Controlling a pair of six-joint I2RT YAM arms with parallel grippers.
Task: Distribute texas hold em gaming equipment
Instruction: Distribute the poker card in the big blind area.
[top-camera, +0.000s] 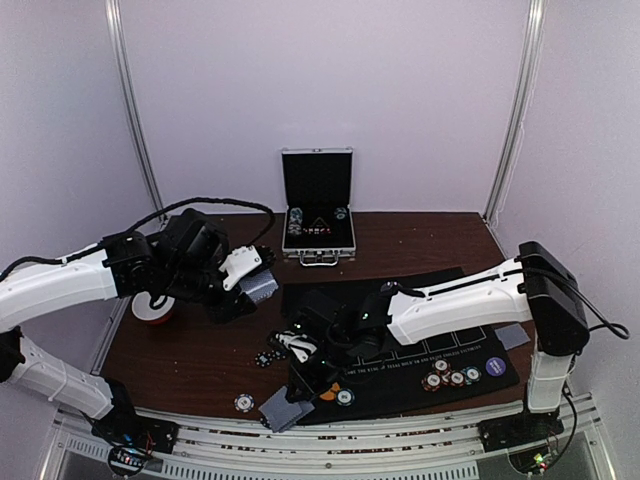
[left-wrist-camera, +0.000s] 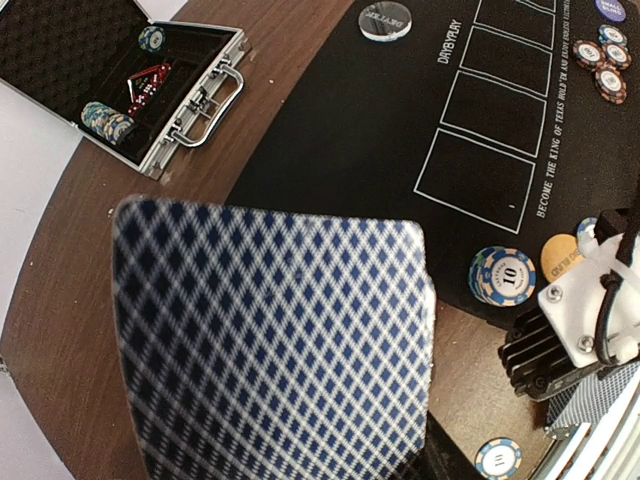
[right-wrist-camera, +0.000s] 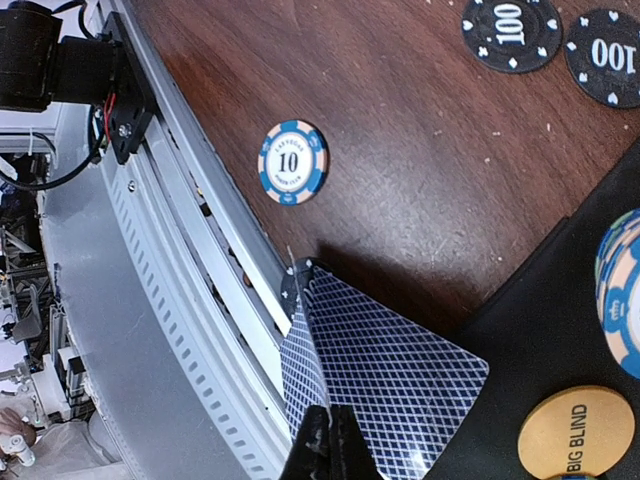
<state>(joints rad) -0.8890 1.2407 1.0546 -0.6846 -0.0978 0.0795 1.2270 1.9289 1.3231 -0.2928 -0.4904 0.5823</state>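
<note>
Blue-checked card (left-wrist-camera: 270, 340) hides left gripper (top-camera: 256, 285) holding it; right gripper (right-wrist-camera: 325, 445) pinches one card (right-wrist-camera: 395, 385), fingertips cropped.

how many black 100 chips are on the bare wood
2. One black 100 chip lies on the bare wood table; the second sits close beside it. Others may be hidden from these views.

Wooden table (top-camera: 200, 365) carries black mat (top-camera: 480, 347), silver case (top-camera: 318, 205), loose chips (top-camera: 243, 402).
</note>
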